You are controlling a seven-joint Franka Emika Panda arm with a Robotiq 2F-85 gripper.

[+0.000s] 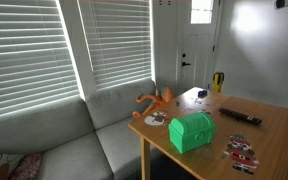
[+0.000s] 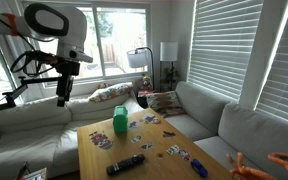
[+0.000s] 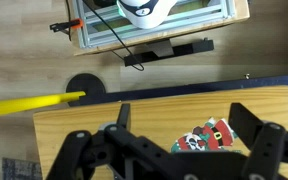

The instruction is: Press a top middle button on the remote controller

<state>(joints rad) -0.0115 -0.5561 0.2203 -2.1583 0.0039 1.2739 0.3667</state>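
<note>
On the desk [image 2: 92,165], the remote controller [image 2: 125,164] lies flat near one edge, apart from the green chest [image 2: 121,120], whose lid is shut, hiding any contents. High off to the side, the gripper [image 2: 62,95] hangs spread wide, empty.

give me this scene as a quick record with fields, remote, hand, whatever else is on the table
remote: lies flat on the wooden table, untouched
hand: open, empty, raised high, far from the remote
green box: lid shut, near one end of the table
cards: scattered around the box
orange toy: at a table corner by the sofa
task: button not yet pressed
</note>
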